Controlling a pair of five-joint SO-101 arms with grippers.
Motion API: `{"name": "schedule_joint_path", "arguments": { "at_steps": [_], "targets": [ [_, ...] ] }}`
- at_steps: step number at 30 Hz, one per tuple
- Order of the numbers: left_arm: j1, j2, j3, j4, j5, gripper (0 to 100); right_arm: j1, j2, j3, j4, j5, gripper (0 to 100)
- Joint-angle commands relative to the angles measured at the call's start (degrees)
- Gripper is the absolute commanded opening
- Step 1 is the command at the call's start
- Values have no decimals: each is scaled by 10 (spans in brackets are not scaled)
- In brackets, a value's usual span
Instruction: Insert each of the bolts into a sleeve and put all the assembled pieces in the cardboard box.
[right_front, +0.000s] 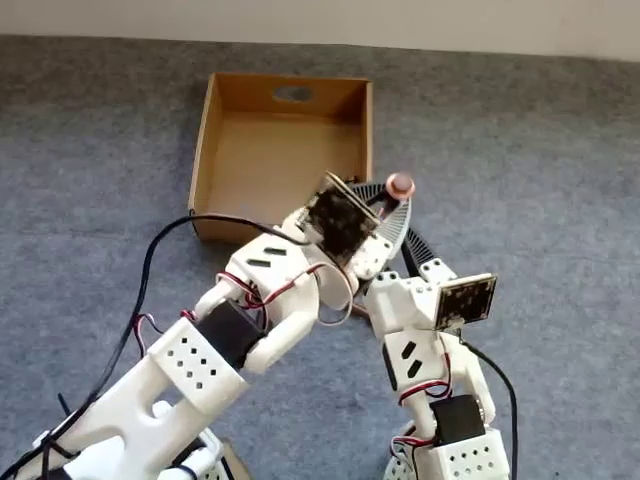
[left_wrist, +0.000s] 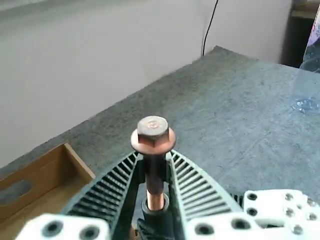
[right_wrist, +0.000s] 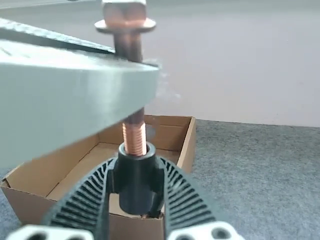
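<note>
A copper bolt stands upright with my left gripper shut on its shaft, just under the flanged head. Its threaded end sits in the top of a black sleeve, which my right gripper holds shut from below. In the high view the bolt head shows just right of the cardboard box, with the left gripper under it and the right gripper behind that. The box is open and nothing shows inside.
The table is covered in grey carpet. Black and red cables trail along the left arm. A clear plastic object stands at the far table edge, near a pale wall.
</note>
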Motion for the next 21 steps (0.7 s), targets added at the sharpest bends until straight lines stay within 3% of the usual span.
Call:
{"name": "schedule_joint_path", "arguments": {
  "at_steps": [1, 3, 8, 13, 21],
  "targets": [
    [0, -14, -7, 7, -14, 8, -1, -5, 56, -12, -3, 6],
    [0, -14, -3, 7, -4, 8, -1, -5, 56, -12, -3, 6],
    [-20, -9, -9, 6, 121, 8, -1, -5, 56, -12, -3, 6],
    [-41, 69, -63, 15, 128, 8, -1, -5, 56, -12, -3, 6],
    [-21, 129, -206, 171, 129, 8, -1, -5, 57, -12, -3, 6]
  ]
}}
